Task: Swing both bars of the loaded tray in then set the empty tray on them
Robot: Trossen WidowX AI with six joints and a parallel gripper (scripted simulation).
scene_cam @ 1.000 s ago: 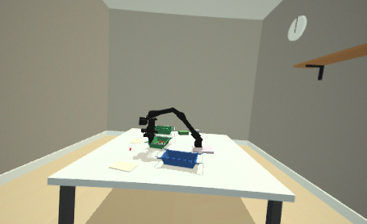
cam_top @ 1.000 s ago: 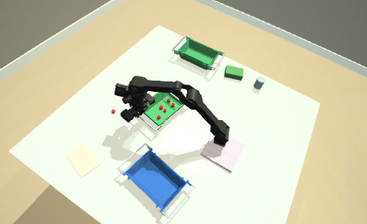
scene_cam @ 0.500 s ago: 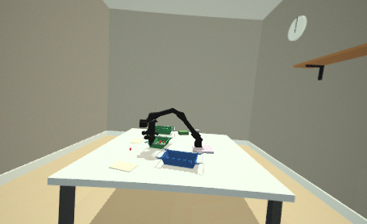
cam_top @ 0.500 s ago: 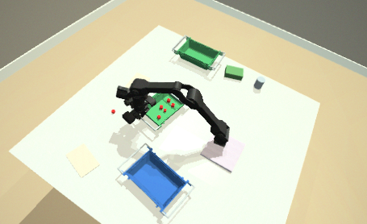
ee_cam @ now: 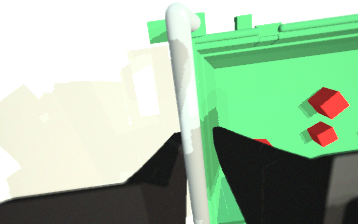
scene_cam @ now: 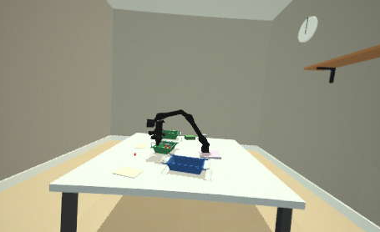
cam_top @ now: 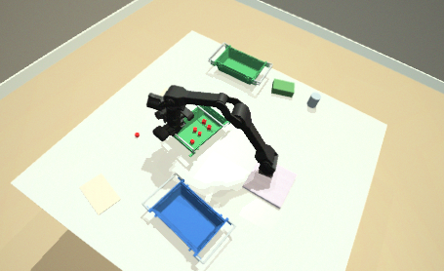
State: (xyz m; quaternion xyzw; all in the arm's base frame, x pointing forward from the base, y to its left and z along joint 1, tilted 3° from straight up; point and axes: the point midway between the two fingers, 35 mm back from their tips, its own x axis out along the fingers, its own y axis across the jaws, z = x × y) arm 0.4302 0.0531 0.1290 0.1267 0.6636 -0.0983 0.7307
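The loaded green tray (cam_top: 207,135) (scene_cam: 165,147) (ee_cam: 260,75) stands mid-table with several red blocks (cam_top: 195,130) (ee_cam: 328,102) inside. My gripper (cam_top: 165,132) (scene_cam: 156,141) (ee_cam: 197,137) is at the tray's left end. Its fingers stand narrowly apart, one on each side of a white wire bar (ee_cam: 182,75). The bar is lifted up along that end wall, and I see a small gap beside it. The tray's other bar is swung in over the right end. An empty green tray (cam_top: 246,73) (scene_cam: 170,133) with its bars out lies at the far edge.
An empty blue tray (cam_top: 185,214) (scene_cam: 185,163) with wire bars lies at the near edge. A loose red ball (cam_top: 137,135) lies left of the gripper. A cream sheet (cam_top: 100,193), a green block (cam_top: 283,87), a grey cylinder (cam_top: 313,100) and the pink base mat (cam_top: 278,187) are also on the table.
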